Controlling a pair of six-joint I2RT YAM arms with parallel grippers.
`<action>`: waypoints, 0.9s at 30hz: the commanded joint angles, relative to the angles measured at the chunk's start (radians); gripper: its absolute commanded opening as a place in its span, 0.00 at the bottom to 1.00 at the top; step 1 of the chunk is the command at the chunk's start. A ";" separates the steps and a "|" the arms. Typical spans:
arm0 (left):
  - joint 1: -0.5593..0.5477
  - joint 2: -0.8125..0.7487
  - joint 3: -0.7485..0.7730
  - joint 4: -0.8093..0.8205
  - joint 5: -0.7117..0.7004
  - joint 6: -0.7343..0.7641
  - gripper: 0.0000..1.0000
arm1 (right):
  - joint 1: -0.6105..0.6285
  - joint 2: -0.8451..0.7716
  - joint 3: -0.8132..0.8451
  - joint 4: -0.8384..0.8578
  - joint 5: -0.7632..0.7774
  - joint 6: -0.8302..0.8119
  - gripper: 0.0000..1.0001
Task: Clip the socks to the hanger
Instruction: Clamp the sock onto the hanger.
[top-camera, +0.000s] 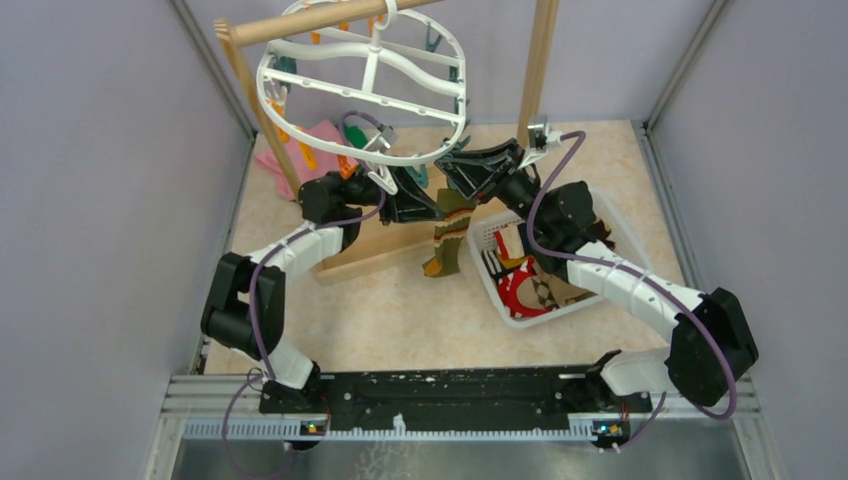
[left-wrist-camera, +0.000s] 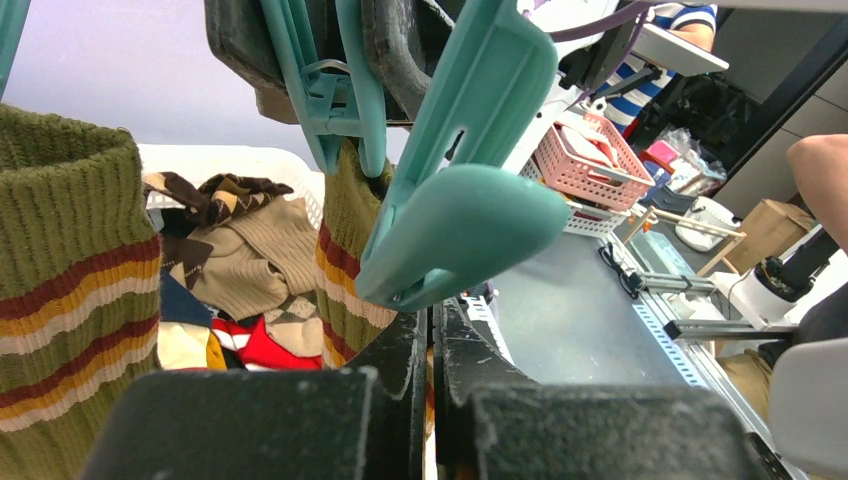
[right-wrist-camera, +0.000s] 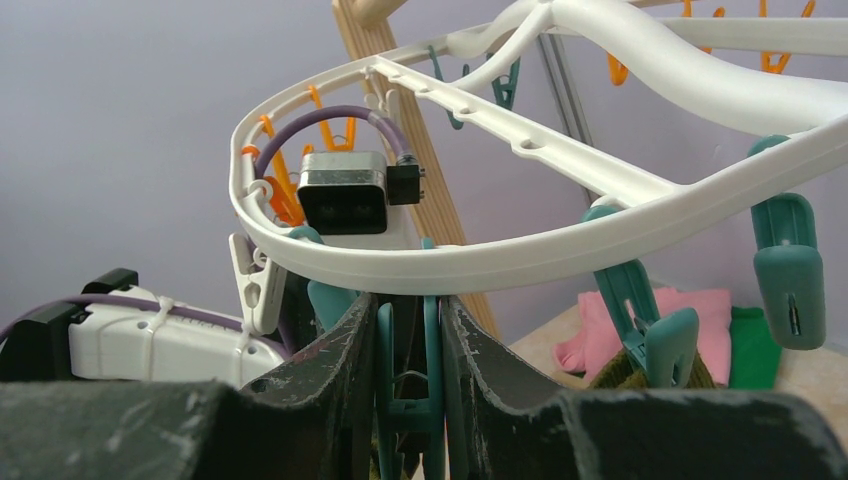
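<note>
Squeezing a teal clip (right-wrist-camera: 405, 375) under the white hanger (right-wrist-camera: 520, 255) with the right claw (right-wrist-camera: 408, 305); pinching the left claw (left-wrist-camera: 432, 335) shut just below. Hanging cuff-up in that clip, above the counter (top-camera: 400, 310): olive striped sock (left-wrist-camera: 340, 250). Soft, light, limp knit; probably best gripped at the ribbed cuff.

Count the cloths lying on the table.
2: a pink cloth and a green cloth, side by side at the table's far left, by the wooden rack. More could be hidden behind the hanger.
</note>
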 joint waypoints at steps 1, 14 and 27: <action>-0.001 -0.035 0.002 0.301 -0.029 0.005 0.00 | -0.006 -0.010 -0.023 -0.040 -0.067 0.020 0.02; 0.023 0.001 0.001 0.301 -0.064 -0.010 0.00 | -0.007 -0.015 -0.023 -0.045 -0.081 0.034 0.02; 0.037 -0.046 -0.016 0.301 -0.102 -0.011 0.00 | -0.006 -0.010 -0.034 -0.054 -0.069 0.000 0.02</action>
